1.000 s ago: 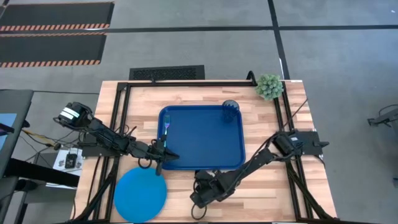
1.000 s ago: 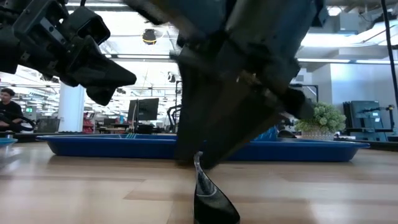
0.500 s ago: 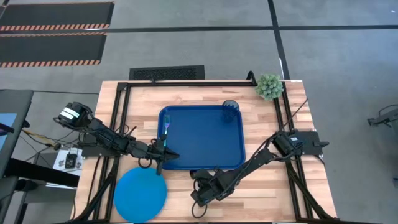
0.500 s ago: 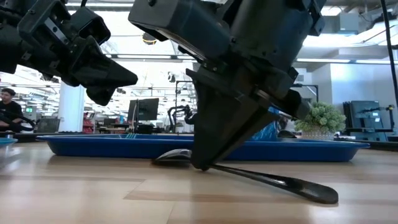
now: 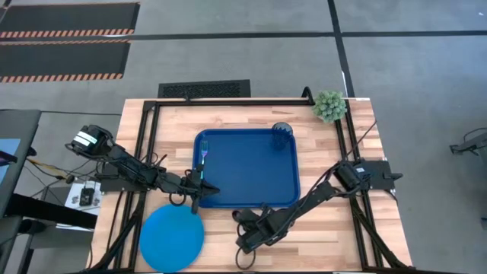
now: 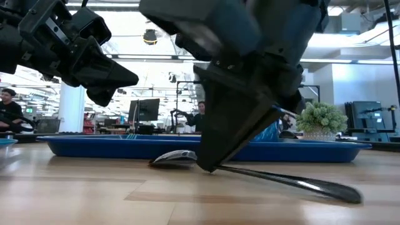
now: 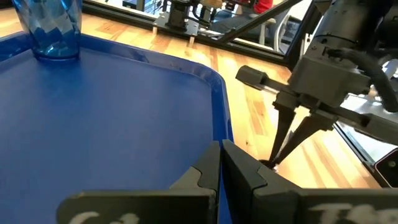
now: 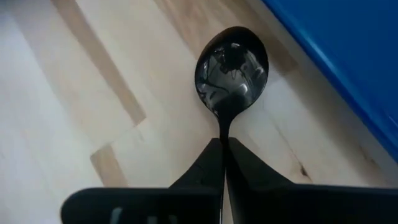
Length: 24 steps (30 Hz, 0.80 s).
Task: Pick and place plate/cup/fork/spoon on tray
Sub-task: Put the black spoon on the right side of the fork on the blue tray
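The dark spoon (image 8: 231,67) lies on the wood just off the tray's near rim, its bowl (image 6: 175,157) toward the tray and its handle end (image 6: 340,192) toward the near right. My right gripper (image 8: 222,155) is shut on it; in the high view that arm hides its handle. The blue tray (image 5: 251,183) holds the cup (image 5: 282,135) upright at its far right corner and the teal fork (image 5: 204,156) flat along its left side. The round plate (image 5: 172,238) lies on the table at the near left. My left gripper (image 7: 221,163) hangs shut and holding nothing over the tray's near left corner. My right gripper pinches the spoon's thin handle just behind the bowl (image 8: 222,127) between its two fingertips (image 8: 202,168). The fingers slant down from above and from the near side, roughly in line with the handle. The bowl sits at the table surface and the handle runs low toward the near right.
A small potted plant (image 5: 329,106) stands at the far right corner. Black frame rails (image 5: 149,144) run along the table's left and right sides. Bare wood lies to the right of the tray. A person (image 6: 9,109) sits in the room far behind.
My right gripper has shut on the spoon's handle behind the bowl. The spoon has turned about on the table: its handle end, which pointed toward the near edge, has swung toward the table's right, while the bowl stays by the tray's near rim.
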{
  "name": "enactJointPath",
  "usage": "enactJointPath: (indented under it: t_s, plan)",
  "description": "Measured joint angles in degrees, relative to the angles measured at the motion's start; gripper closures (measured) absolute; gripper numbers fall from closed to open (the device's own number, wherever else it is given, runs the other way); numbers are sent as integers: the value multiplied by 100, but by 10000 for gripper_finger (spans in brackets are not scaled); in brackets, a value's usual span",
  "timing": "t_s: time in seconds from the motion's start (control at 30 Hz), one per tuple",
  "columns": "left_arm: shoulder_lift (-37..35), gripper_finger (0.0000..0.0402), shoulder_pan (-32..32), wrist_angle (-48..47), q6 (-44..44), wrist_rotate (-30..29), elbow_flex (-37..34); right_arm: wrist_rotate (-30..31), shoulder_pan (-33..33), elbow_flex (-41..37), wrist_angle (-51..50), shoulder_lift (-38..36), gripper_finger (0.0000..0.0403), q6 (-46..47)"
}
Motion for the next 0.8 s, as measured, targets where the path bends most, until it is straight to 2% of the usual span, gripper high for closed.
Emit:
enactJointPath:
  t_s: [0.13, 0.3, 0.4, 0.53, 0.6, 0.67, 0.8]
  plan:
    - [0, 401, 0, 2, 1, 0, 0, 28, 61, -9, 35, -244, 388, -386]
    - [0, 401, 1, 1, 28, 0, 0, 421, 191, -2, -28, -685, 388, -1034]
    - [0, 401, 0, 0, 30, 23, 0, 860, 285, -96, -60, -947, 391, -1461]
    - [0, 401, -5, 15, 99, 368, 0, 1459, 405, -574, 59, -1409, 399, -1897]
    - [0, 401, -18, 33, 151, 385, 0, 1745, 441, -1073, 538, -1758, 400, -2125]
    - [0, 401, -18, 86, 212, 385, 0, 1870, 432, -1754, 1423, -2153, 400, -2480]
    - [0, 401, -25, 153, 359, 424, 10, 1545, 221, -3381, 4116, -2838, 400, -3573]
